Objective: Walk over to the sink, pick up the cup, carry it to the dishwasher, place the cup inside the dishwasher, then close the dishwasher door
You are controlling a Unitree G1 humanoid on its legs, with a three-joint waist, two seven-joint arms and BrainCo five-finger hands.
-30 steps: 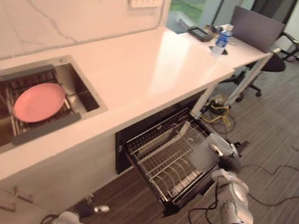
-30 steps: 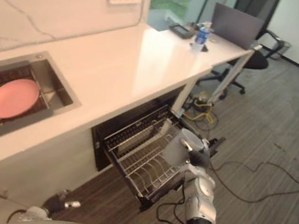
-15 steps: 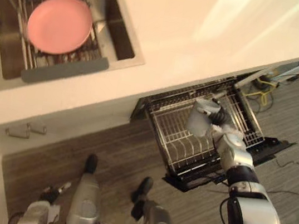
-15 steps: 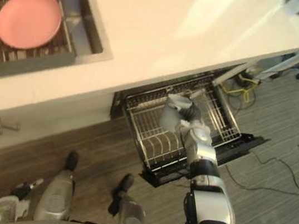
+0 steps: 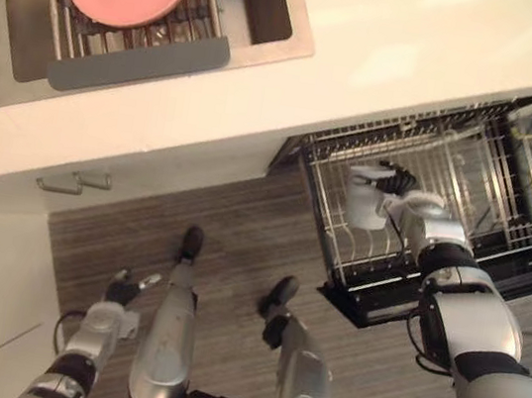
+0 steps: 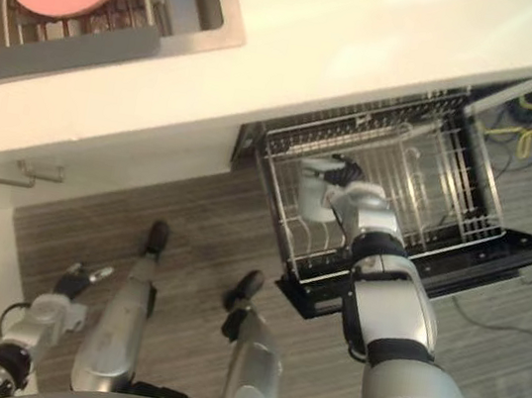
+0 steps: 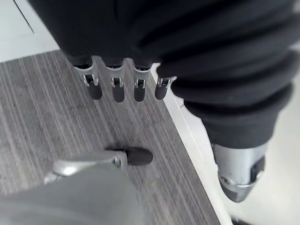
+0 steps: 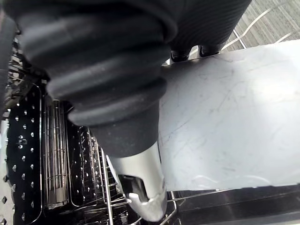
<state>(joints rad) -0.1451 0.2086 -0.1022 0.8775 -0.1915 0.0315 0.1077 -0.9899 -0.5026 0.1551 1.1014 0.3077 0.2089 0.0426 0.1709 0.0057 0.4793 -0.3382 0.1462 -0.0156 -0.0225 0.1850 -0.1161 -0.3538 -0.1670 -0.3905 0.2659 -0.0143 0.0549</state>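
Pale grey cup is clamped in right hand, fingers curled round its side, over dishwasher rack, twd its left part. Prob. light, rigid, smooth so slippery, maybe breakable: grip round the body, set down gently. Left hand hangs low, fingers straight, empty.

Kitchen: sink, white counter, dishwasher rack.
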